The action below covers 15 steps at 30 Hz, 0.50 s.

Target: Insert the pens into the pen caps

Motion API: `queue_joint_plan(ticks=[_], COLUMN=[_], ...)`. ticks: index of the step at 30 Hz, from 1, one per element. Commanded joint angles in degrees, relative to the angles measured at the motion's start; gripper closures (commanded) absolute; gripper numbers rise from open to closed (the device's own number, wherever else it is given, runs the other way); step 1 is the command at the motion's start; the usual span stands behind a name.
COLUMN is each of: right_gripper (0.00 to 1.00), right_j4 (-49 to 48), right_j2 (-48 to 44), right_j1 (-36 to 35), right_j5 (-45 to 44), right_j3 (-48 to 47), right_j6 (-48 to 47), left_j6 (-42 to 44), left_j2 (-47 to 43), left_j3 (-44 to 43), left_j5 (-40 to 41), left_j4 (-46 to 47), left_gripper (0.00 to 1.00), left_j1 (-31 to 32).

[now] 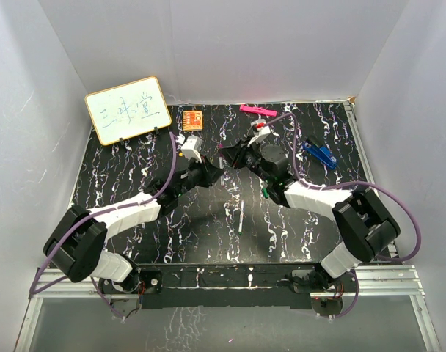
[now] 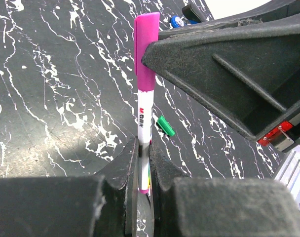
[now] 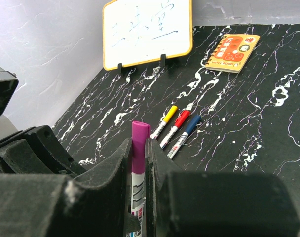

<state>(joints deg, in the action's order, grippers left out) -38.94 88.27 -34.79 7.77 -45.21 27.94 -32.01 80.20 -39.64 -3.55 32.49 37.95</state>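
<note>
My left gripper (image 2: 145,148) is shut on the white body of the purple pen (image 2: 144,116). My right gripper (image 3: 138,145) is shut on the purple cap (image 3: 140,133), which sits on that pen's end. The two grippers meet above the table's middle, left (image 1: 213,167) and right (image 1: 232,155). The right finger (image 2: 224,69) presses the cap (image 2: 146,47) in the left wrist view. Capped yellow (image 3: 165,121), red (image 3: 176,126) and blue (image 3: 185,133) pens lie side by side. A green cap (image 2: 165,126) lies on the table. A bare white pen (image 1: 240,220) lies nearer the front.
A whiteboard (image 1: 128,110) stands at the back left, with an orange notebook (image 1: 193,119) beside it. A pink marker (image 1: 257,111) lies at the back edge. Blue objects (image 1: 318,154) lie to the right of the right arm. White walls enclose the marbled black table (image 1: 135,176).
</note>
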Motion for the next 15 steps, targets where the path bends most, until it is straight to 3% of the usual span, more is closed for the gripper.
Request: queue_joint_plan(ticks=[1,10,15], right_gripper=[1.0,1.0,1.0], right_j4=[15.2,16.9,17.7], right_j2=[3.8,6.4,6.6], right_j1=[-3.9,-7.2,-7.4], right_j5=[3.8,4.1,1.0], right_j3=[1.4,1.2,-0.4], right_j6=[-1.9,-1.0,-0.4], left_j6=[1.3,2.3,2.5], left_j2=[-3.3,-2.9,-2.4], left_j3=[-4.3,-5.7,-6.8], left_j5=[5.6,6.7,5.6], left_j4=[15.6,16.0,11.6], left_gripper=[1.0,1.0,1.0], left_j1=[-3.5,-6.0,-6.3])
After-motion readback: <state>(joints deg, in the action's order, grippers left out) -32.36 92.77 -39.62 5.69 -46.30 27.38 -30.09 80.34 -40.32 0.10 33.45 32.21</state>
